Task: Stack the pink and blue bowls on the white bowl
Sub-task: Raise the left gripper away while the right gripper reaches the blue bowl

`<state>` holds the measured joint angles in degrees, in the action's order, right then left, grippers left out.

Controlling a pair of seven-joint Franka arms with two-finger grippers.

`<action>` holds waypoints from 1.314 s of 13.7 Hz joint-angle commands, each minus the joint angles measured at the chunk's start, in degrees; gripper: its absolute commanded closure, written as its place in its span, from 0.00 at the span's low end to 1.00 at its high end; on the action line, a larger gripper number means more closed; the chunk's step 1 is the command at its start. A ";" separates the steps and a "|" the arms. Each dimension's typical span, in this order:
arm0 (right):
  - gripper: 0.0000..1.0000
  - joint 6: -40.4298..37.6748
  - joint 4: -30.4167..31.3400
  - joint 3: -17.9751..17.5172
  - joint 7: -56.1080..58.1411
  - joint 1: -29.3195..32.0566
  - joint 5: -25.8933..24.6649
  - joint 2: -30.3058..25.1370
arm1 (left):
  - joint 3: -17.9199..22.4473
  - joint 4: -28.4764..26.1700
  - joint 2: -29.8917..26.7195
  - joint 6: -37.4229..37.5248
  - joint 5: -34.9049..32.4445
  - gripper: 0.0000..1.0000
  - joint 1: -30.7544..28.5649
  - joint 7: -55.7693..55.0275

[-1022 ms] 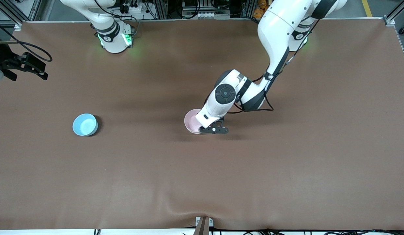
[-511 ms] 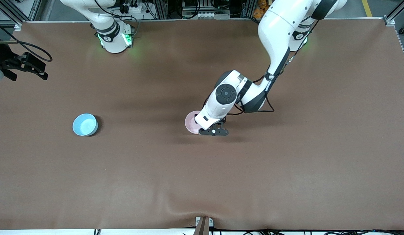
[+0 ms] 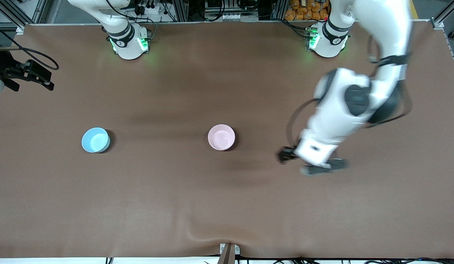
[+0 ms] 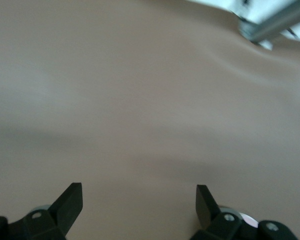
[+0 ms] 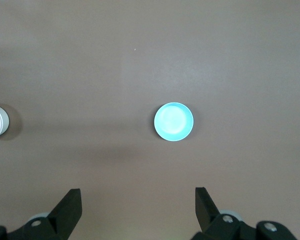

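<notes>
Pink bowl [image 3: 221, 137]: released in the white bowl; left gripper [image 4: 139, 200] withdrawn, fingers wide and empty; right gripper [image 5: 138, 202] waiting, fingers wide; blue bowl [image 3: 95, 139] pending.

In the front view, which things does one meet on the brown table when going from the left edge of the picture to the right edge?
right gripper at the table's edge → blue bowl → pink bowl → left gripper, open, over bare table.
</notes>
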<state>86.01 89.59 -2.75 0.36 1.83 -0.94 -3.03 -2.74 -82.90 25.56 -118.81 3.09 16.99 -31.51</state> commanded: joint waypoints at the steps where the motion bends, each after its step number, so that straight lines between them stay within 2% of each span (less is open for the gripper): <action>1: 0.00 0.21 -0.73 0.12 0.44 0.54 -1.52 1.71 | -0.86 -1.74 -2.78 1.03 -1.77 0.00 -3.79 1.45; 4: 0.00 0.22 -0.91 0.20 0.52 1.68 -1.87 6.79 | -0.42 -1.65 -5.15 4.62 -1.86 0.00 -4.59 1.45; 7: 0.00 0.13 -1.52 0.21 0.44 3.96 -2.84 9.10 | -0.86 -1.65 -7.09 7.35 -2.04 0.00 -7.05 1.54; 9: 0.00 0.74 0.66 0.12 0.35 4.67 -2.31 10.84 | -0.69 -1.74 -7.80 8.06 -2.04 0.00 -7.23 1.54; 10: 0.00 2.74 2.33 0.12 0.35 5.54 -2.22 11.55 | -0.60 -1.74 -8.15 9.28 -2.04 0.00 -7.32 1.54; 13: 0.00 13.27 12.68 0.12 0.43 7.56 -2.13 11.91 | -0.69 -1.65 -9.90 11.57 -1.95 0.00 -8.99 2.32; 18: 0.00 32.08 25.44 0.12 3.76 11.52 -1.43 14.36 | -0.86 -1.74 -15.17 18.94 -1.86 0.00 -13.73 11.03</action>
<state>112.56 110.30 -1.80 1.44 10.99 -2.59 11.42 -2.82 -83.12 14.25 -103.00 2.34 5.13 -22.70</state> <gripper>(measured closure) 0.000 0.000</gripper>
